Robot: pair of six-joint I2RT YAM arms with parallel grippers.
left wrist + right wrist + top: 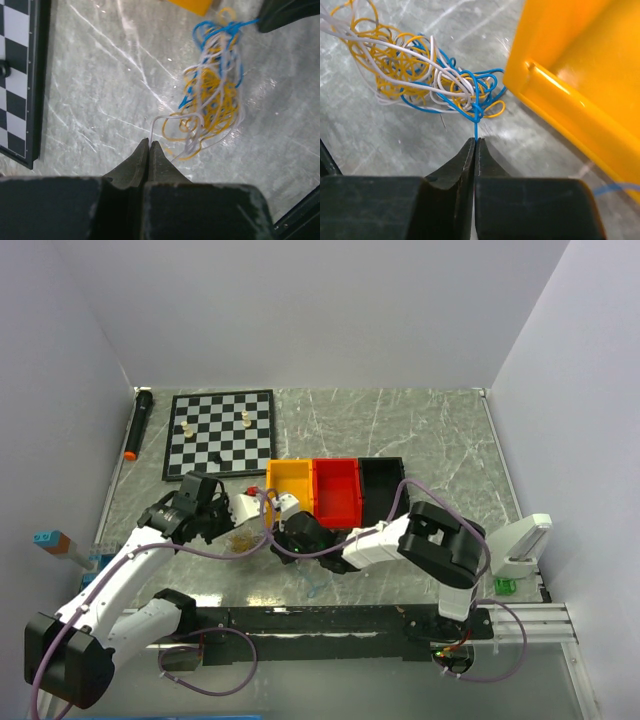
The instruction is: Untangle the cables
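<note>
The cables (212, 95) lie as one tangled bundle of thin white, blue and yellow wires on the marble table, also seen as a small clump (243, 539) from above. My left gripper (149, 142) is shut on a loop of the white cable (172, 118) at the bundle's near edge. My right gripper (475, 140) is shut on the blue cable (476, 127), which runs straight up into the tangle (420, 70). From above, both grippers (232, 512) (290, 530) sit on either side of the clump.
A yellow bin (580, 75) stands close behind my right gripper; red (336, 487) and black (384, 485) bins adjoin it. A chessboard (220, 432) with a few pieces lies at the back left, a black marker (137, 424) beside it.
</note>
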